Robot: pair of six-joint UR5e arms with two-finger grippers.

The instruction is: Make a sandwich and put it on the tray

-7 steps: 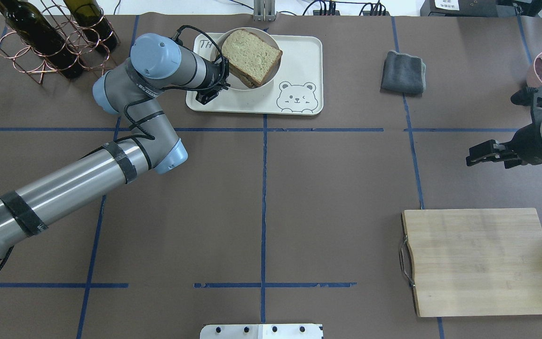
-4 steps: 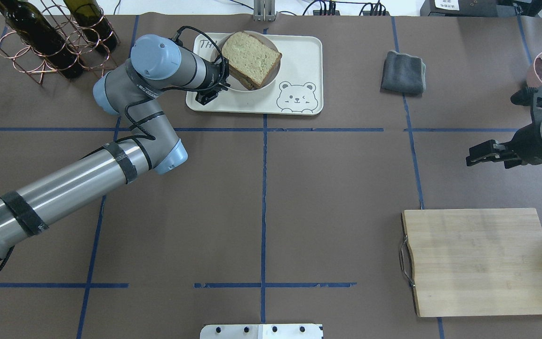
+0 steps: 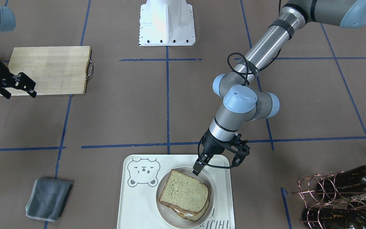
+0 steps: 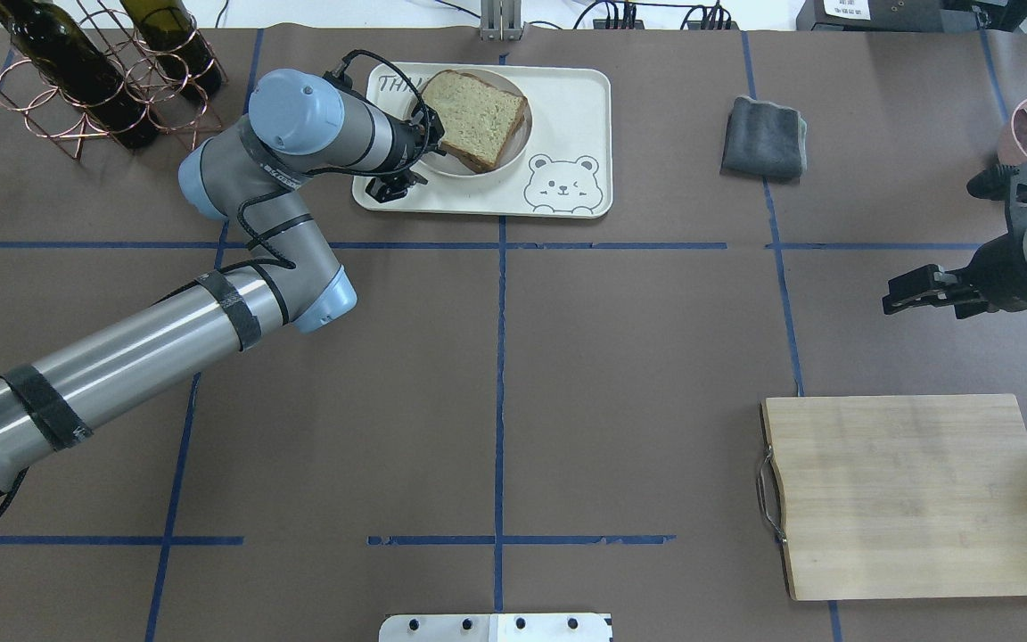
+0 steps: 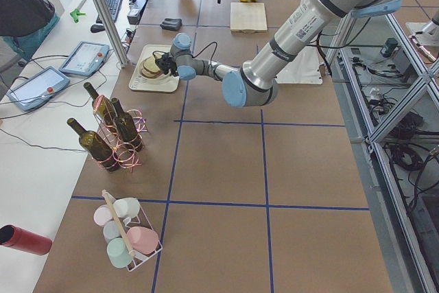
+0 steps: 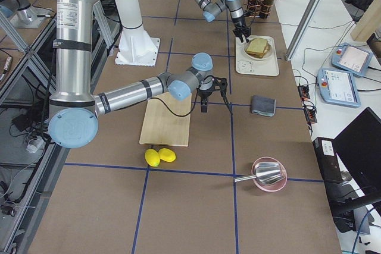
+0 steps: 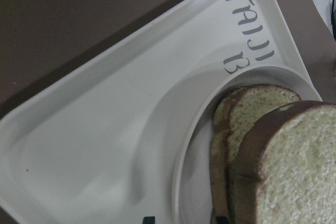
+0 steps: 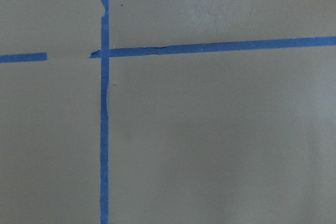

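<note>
Large cream-white rectangular tray [image 4: 567,107] with a grey bear face, upper centre of the overhead view. The round beige plate [image 4: 453,168] bearing the sandwich of two greenish-tan, brown-crusted bread slices [image 4: 478,111] looked larger and nearer that camera a second ago. It now sits low and flat in the tray, so the placing appears all but complete. The left gripper [image 3: 198,168] stands at the plate's rim, its fingers about half open, while the right gripper [image 4: 901,292], at the right edge, hangs spread and empty.
</note>
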